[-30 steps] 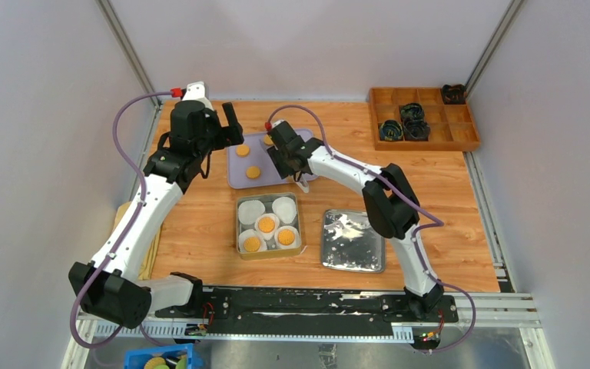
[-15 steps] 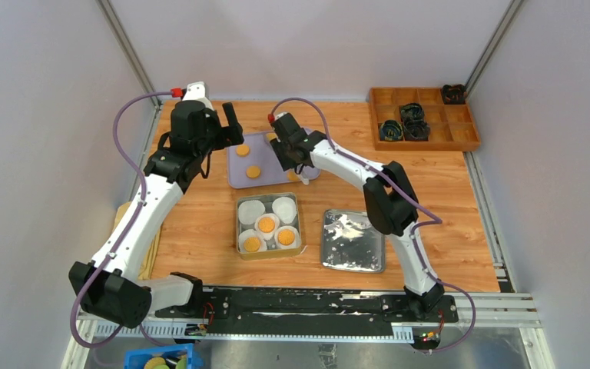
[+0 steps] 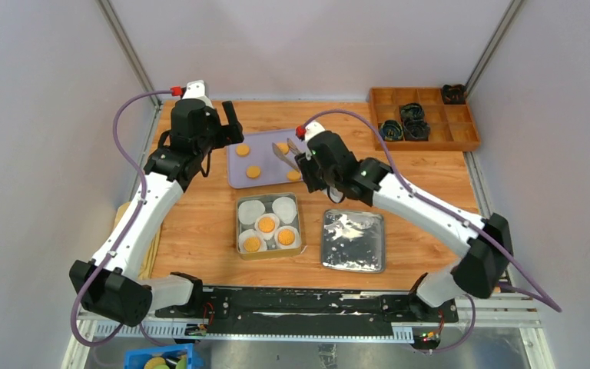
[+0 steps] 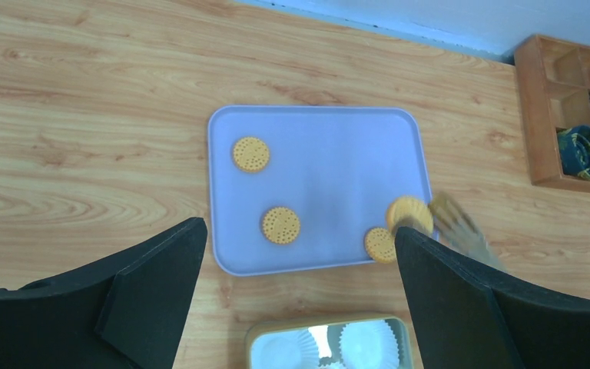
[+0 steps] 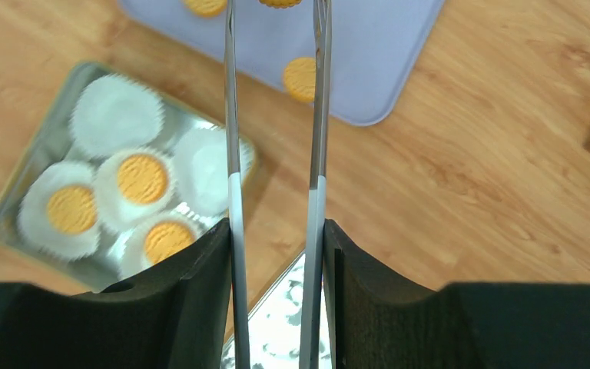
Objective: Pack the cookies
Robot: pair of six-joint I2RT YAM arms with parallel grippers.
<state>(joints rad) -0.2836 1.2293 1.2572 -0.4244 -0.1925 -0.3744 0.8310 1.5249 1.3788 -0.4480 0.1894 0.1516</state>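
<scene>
Now, reading left to right from my station: my left gripper hangs over the lilac tray with its fingers spread wide, holding nothing. Three cookies lie flat on that tray, at its 10, 7 and 5 o'clock. A fourth, the pinched cookie, sits between the tips of the metal tongs over the tray's right half. It looks lifted clear of the surface.

My right gripper is pressed together on the tongs' two arms.

Over the last second the right arm has swung its elbow out toward 3 o'clock. The gripper has also drawn back off the tray to its right side, with the tongs now reaching in from there. I judge the pick made and the carry just starting.

At the tray's 6 o'clock sits the tin. Three of its paper liners are already filled, and two liners at its 12 o'clock side are bare. Its lid lies at the tin's 3 o'clock. I would take this cookie to one of the bare liners.
</scene>
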